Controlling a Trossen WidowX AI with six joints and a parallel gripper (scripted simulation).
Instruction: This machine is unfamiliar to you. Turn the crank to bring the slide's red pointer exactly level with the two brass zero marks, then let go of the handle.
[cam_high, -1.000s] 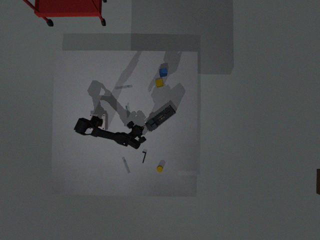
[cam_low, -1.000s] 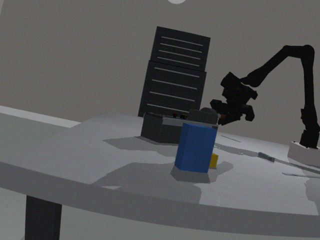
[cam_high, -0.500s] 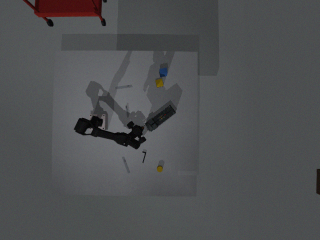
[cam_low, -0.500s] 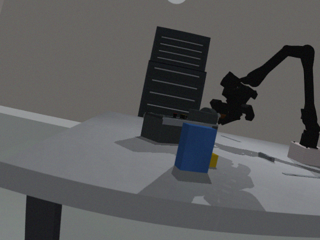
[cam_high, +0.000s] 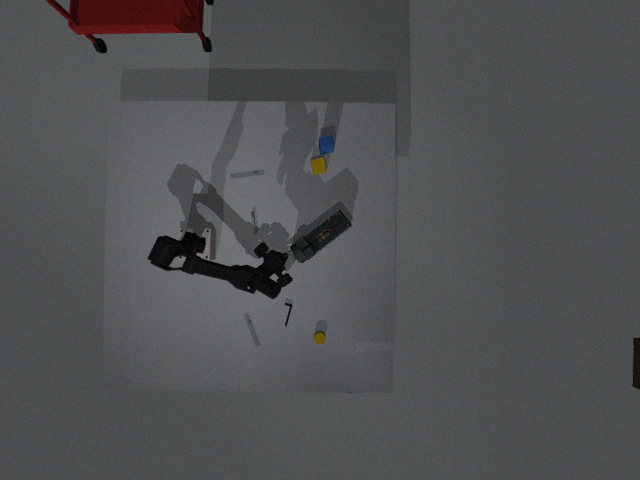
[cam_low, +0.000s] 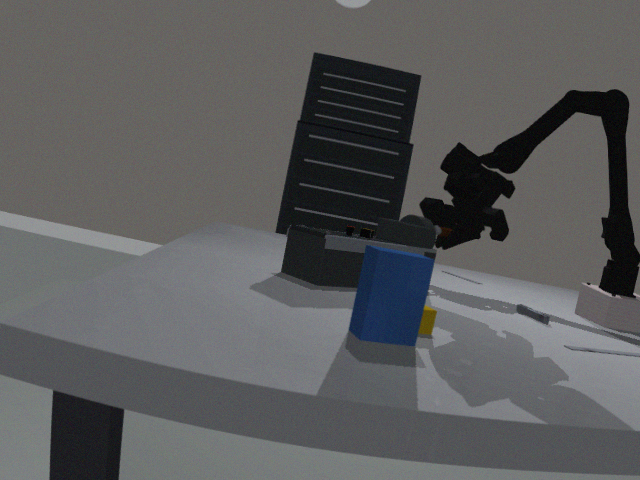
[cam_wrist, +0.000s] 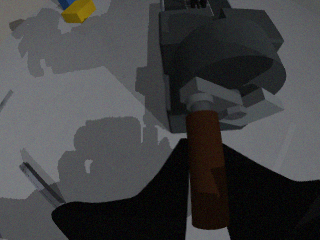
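The dark grey machine (cam_high: 321, 236) (cam_low: 320, 260) (cam_wrist: 225, 50) stands on the table, with a rounded housing at the end nearest the arm. A grey crank arm (cam_wrist: 212, 95) sticks out there and carries a brown handle (cam_wrist: 206, 165) (cam_low: 444, 231). My gripper (cam_wrist: 195, 143) (cam_low: 443, 235) is shut on this handle, one black finger on each side of it. Small red and brass-coloured parts (cam_high: 324, 234) (cam_low: 359, 231) show on top of the machine. They are too small and dark to tell whether the pointer is level with the zero marks.
A blue block (cam_high: 326, 144) (cam_low: 392, 297) and a yellow block (cam_high: 318, 165) (cam_low: 427, 320) (cam_wrist: 79, 10) stand to one side of the machine. A yellow cylinder (cam_high: 319, 338), a black hex key (cam_high: 288, 313) and several thin grey strips lie on the table (cam_high: 155, 351). A red cart (cam_high: 134, 25) stands beyond.
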